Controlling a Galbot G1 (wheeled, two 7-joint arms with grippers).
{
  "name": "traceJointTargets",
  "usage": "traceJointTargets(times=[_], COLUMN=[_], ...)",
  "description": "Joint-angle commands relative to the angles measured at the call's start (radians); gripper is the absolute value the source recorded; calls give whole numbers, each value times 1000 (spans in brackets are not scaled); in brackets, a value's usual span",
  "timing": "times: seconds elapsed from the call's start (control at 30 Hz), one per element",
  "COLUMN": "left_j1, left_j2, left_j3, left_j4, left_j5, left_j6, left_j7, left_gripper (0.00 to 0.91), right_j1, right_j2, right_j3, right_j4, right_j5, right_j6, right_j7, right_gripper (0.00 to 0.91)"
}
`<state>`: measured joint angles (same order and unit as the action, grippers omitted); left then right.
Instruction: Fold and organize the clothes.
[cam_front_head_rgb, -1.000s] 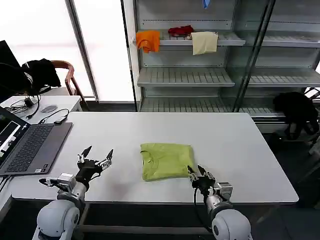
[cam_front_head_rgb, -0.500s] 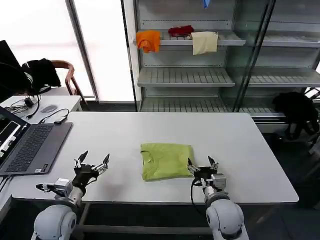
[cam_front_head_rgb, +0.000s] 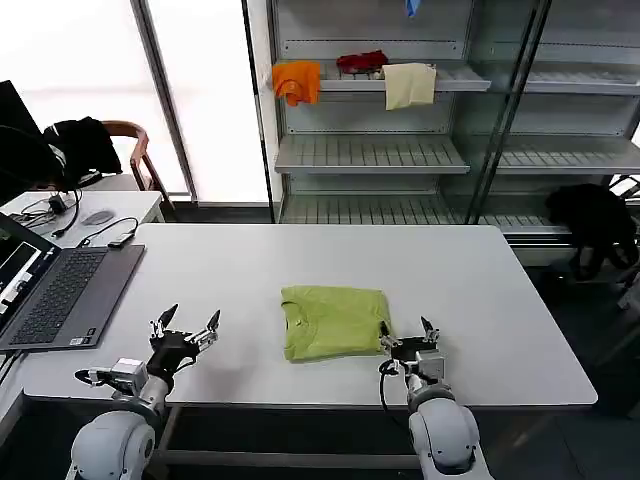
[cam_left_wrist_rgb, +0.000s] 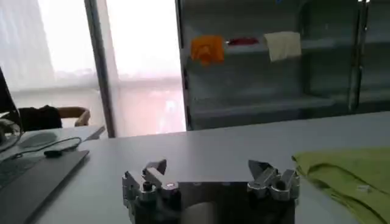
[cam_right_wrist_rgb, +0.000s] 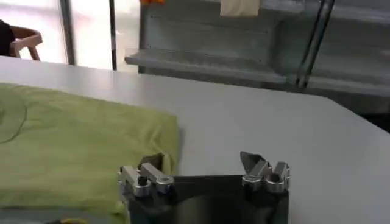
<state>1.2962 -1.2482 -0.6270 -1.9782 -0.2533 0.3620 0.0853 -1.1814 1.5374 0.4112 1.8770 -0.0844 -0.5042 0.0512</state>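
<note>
Folded T-shirt laid on table, both grippers held empty at near edge.

White table (cam_front_head_rgb: 480, 290) is taken as ref; shelf unit (cam_front_head_rgb: 400, 150) is seen behind its far edge w/ orange, red & cream cloths (cam_front_head_rgb: 409, 84) hung on upper shelf. Laptop (cam_front_head_rgb: 60, 295) is placed at table's left end. Lime-green T-shirt (cam_front_head_rgb: 333, 320) is laid folded flat approx. mid-table, toward near edge. Left gripper (cam_front_head_rgb: 187, 327) is held over table's near-left part, well apart from shirt, fingers spread, nothing grasped. Right gripper (cam_front_head_rgb: 408, 334) is positioned just beside shirt's right near corner, fingers spread, nothing grasped.
</note>
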Motion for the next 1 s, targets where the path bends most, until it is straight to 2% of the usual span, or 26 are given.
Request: traceJointTargets(times=[0.03,0.13,0.27,0.43,0.53,0.63,0.73,1.0], left_j1=[9,12,13,17,20,23,24,33], left_j2=[2,3,2,-2,0,8,12,5], left_j3=[-5,-7,-7,-13,-26,-43,-54,-68], left_j4=[-2,-3,-2,-4,-3,-4,-10,-52], left_j5=[-4,-6,-7,-20,-30,-34,-46,-161], left_j6=[-1,-1,-2,1,0,-2,0,25], left_j7=[-1,-1,-3,-8,-9,-9,-12,-29], left_gripper=[907,907,907,907,907,907,907,907], right_j1=[-14,-36,-57,-47,-50,-63,-72,-128], right_j2=[0,-18,-36,-88,-156,-205,-234,-250], right_j3=[10,8,17,94,164,229,256,267], right_j4=[53,161,236,266,257,225,195,203], right_j5=[43,140,136,105,66,71,111,110], right_j6=[8,-53,-68,-61,-39,25,31,30], right_j7=[-32,-47,-59,-57,-87,-135,-139,-140], right_gripper=[907,907,907,907,907,907,907,907])
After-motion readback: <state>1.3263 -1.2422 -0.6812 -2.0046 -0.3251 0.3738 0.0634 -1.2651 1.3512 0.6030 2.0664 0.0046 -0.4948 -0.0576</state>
